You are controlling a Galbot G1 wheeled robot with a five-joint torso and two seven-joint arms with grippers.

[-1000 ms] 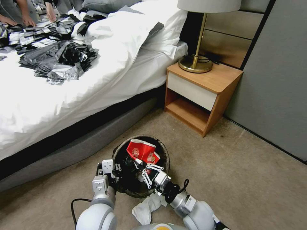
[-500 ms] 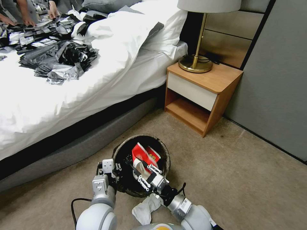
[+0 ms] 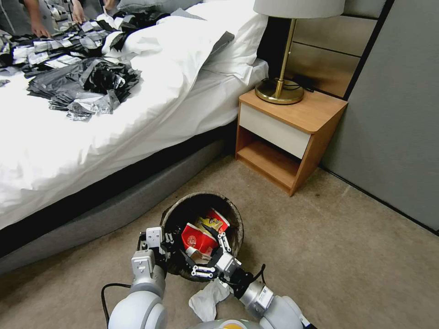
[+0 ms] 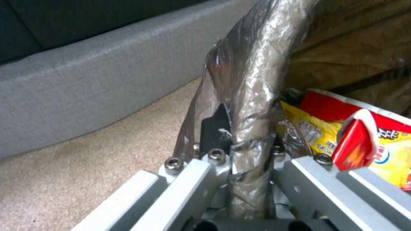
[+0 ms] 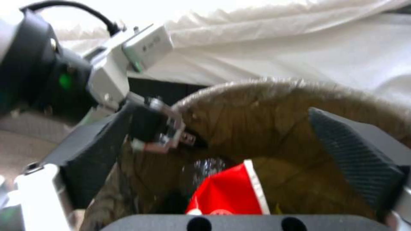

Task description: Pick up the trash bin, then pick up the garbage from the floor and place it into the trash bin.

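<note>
**Gripping bin rim, wrappers inside**

Holding the round bin lined with a dark brown-black bag by its near-left rim: left end effector is clamped on the bag-covered rim, seen close in the left wrist view. Right end effector sits over the bin's near edge, fingers spread wide, gripping nothing. Red snack wrapper and yellow snack wrapper lie inside the bin. Crumpled white tissue is on the beige carpet floor, just beside the bin on the robot's side. Bin stands near the grey bed base.
</note>
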